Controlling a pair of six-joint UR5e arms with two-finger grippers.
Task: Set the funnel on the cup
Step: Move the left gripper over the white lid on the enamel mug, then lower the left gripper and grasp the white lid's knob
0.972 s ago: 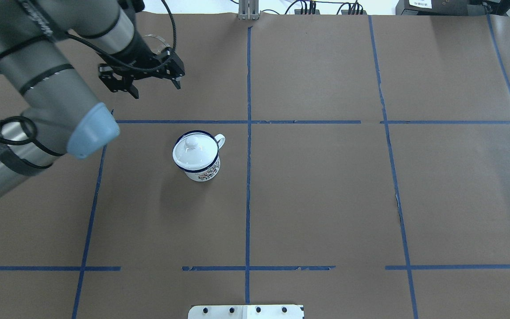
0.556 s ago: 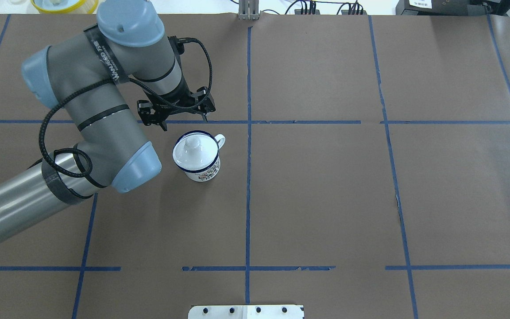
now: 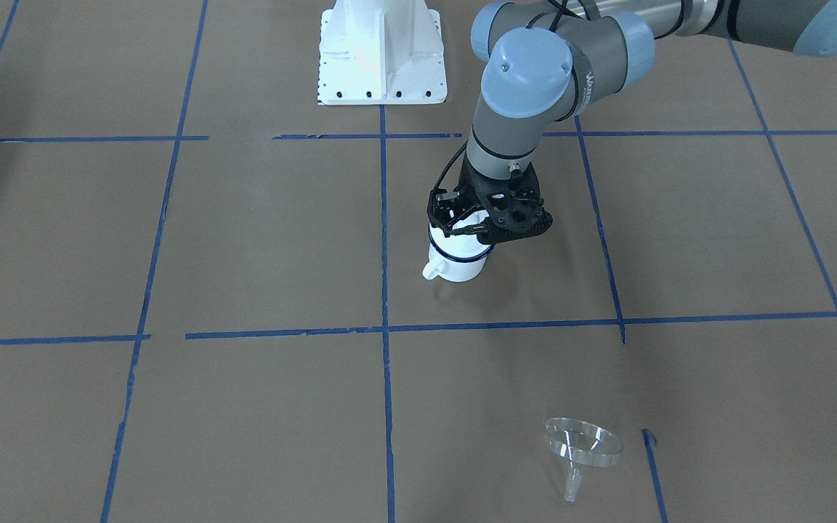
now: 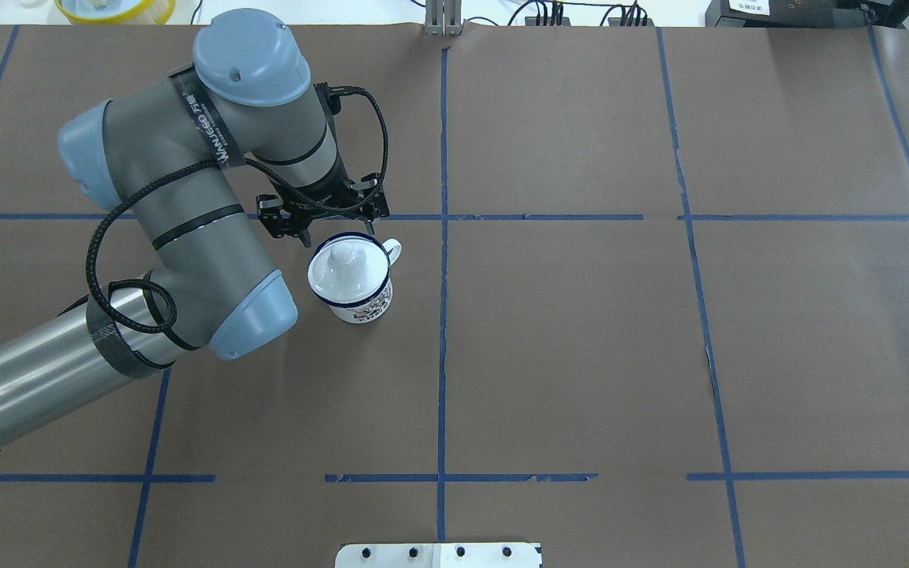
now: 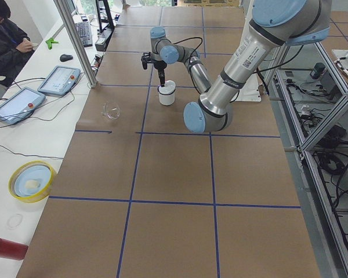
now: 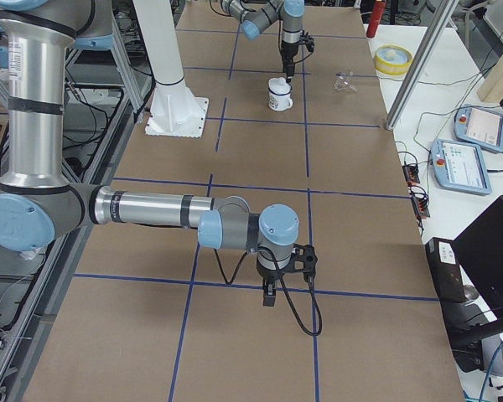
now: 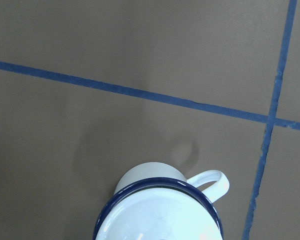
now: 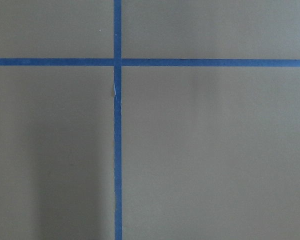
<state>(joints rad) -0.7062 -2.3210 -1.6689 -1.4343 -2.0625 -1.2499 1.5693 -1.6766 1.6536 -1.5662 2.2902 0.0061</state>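
Note:
The cup (image 4: 353,292) is a white mug with a dark blue rim and stands left of the table's middle. A white knobbed lid (image 4: 344,264) sits on it. My left gripper (image 4: 338,234) is open and empty, fingers down, just above the cup's far rim (image 3: 489,231). The left wrist view shows the cup's rim (image 7: 157,189) and handle (image 7: 212,179) at its bottom edge. The clear funnel (image 3: 583,444) lies on its side at the far edge, apart from the cup (image 5: 110,110). The arm hides it in the overhead view. My right gripper (image 6: 268,289) hangs over bare paper, open and empty.
Blue tape lines grid the brown paper. The white robot base (image 3: 381,54) stands at the near side. A yellow bowl (image 5: 32,180) and a red cylinder (image 5: 6,248) lie on the white bench beyond the far edge. An operator (image 5: 6,40) sits there.
My left arm has moved a short way down and in toward the cup. The gripper has stayed open and empty. The cup and lid have not moved.

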